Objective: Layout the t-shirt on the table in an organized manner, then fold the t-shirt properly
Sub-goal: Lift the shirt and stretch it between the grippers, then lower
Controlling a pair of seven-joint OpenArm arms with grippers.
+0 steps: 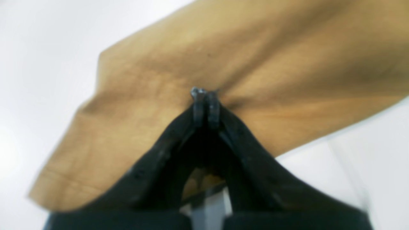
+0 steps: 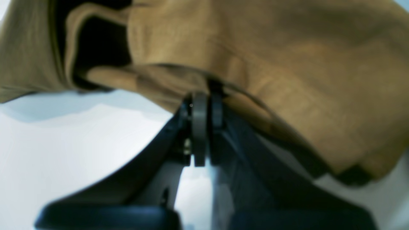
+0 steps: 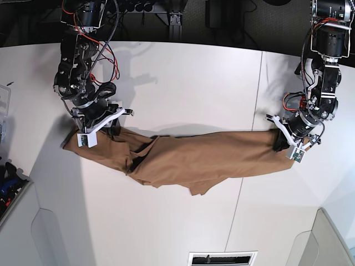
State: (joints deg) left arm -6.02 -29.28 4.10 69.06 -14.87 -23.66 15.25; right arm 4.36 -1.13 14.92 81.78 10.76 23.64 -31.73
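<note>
The tan-brown t-shirt [image 3: 188, 158] lies stretched in a long crumpled band across the white table [image 3: 183, 83]. My left gripper [image 3: 280, 141] is at the shirt's right end in the base view; in the left wrist view its fingers [image 1: 204, 105] are shut on a pinch of the t-shirt [image 1: 255, 73]. My right gripper [image 3: 111, 132] is at the shirt's left end; the right wrist view shows it [image 2: 204, 111] shut on a fold of the t-shirt [image 2: 287, 64]. No neck tag shows.
A thin dark seam [image 3: 249, 138] runs across the table just left of the left arm. A bin with small items [image 3: 8, 185] sits at the table's left edge. Black equipment [image 3: 166, 11] lines the far edge. A vent [image 3: 222, 259] sits in the near edge.
</note>
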